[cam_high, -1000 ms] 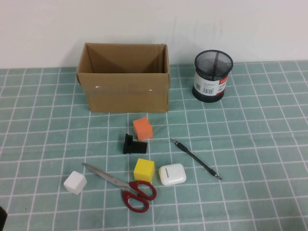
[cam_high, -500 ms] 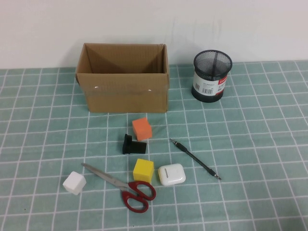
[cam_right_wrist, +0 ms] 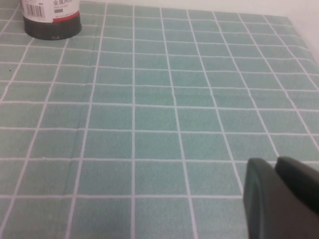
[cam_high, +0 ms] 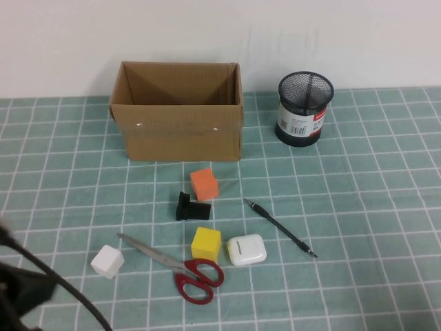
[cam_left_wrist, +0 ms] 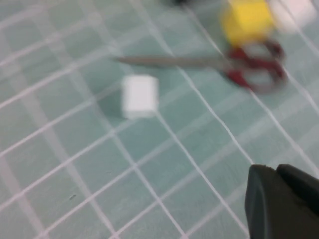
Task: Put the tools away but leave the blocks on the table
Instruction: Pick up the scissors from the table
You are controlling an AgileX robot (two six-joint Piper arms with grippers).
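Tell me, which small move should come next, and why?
Probably the left claw, shut and raised at the near left, should open and move toward the scissors. They lie untouched beside the white block, nearest to it. The right claw, shut, sees only the table and mesh cup.

Even bright light; soft shadows; left wrist view blurred

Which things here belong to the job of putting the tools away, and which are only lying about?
Job: scissors, pen, orange block, yellow block, white block, left gripper shut near the white block, right gripper shut, parked apart.
Lying about: black bracket, earbud case, cardboard box, mesh cup.
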